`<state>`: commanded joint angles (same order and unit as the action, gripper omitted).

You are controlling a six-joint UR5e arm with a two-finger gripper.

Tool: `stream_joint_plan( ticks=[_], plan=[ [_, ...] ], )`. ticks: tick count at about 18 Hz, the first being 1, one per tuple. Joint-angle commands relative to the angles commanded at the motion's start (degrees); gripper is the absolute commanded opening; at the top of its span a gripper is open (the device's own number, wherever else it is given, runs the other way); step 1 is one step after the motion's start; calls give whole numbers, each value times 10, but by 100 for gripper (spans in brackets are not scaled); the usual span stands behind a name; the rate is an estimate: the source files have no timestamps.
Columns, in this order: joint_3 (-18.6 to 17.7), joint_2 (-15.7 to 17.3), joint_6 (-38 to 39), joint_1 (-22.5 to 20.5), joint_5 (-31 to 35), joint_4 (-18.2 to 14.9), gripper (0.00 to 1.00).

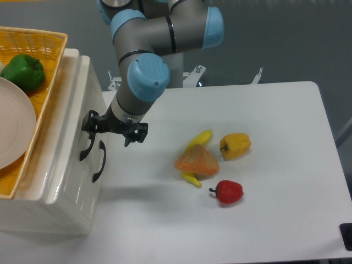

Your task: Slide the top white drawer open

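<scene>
The white cabinet stands at the left. Its top white drawer [70,137] has a curved black handle [85,148], and the drawer front looks flush with the cabinet. The lower drawer's matching black handle [99,162] sits just right of it. My gripper [113,131] hangs right in front of the cabinet face, with the jaws spread apart and nothing between them. Its left finger [89,122] is at the upper end of the top handle. Its right finger [136,133] is over the table. I cannot tell whether the left finger touches the handle.
A yellow wicker basket [47,41] on the cabinet holds a green pepper [23,71] and a white plate [14,124]. On the white table [275,137] lie a yellow pepper [236,145], a red pepper [228,191], an orange net bag [198,161] and a banana [199,139].
</scene>
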<state>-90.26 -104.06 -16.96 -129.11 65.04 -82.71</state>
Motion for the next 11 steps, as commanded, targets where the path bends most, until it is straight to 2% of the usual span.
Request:
stream_joint_plan(
  ticks=[11],
  plan=[
    [3, -4, -2, 0, 3, 1, 100]
  ],
)
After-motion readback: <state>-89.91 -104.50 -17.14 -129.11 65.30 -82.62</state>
